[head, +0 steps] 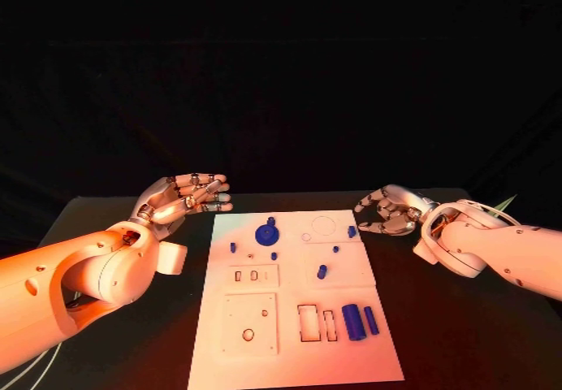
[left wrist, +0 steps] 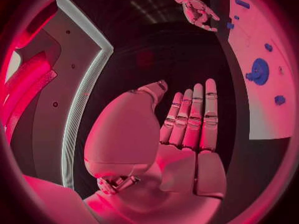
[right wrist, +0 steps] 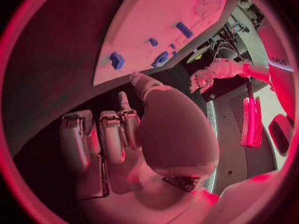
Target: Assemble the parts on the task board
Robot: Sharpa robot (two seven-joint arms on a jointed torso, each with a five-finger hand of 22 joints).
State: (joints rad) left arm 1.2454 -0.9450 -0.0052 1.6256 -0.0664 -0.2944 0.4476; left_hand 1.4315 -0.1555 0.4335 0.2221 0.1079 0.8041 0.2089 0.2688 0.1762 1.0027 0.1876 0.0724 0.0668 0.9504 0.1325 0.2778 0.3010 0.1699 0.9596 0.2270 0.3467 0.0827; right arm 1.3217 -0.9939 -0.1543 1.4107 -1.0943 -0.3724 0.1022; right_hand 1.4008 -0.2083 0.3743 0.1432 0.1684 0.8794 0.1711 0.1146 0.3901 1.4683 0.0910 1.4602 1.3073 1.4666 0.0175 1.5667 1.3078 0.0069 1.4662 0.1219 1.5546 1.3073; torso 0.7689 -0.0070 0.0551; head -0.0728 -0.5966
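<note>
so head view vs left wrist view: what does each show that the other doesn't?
Head view alone: the whole task board with its near end, where two long blue cylinders lie beside rectangular slots, and both arms with hands off the board's far corners. Left wrist view alone: the left hand's palm side close up, fingers straight and side by side, holding nothing. Both share the board's far end with the round blue disc, a few small blue pieces, and the right hand, fingers curled in loosely and holding nothing.
</note>
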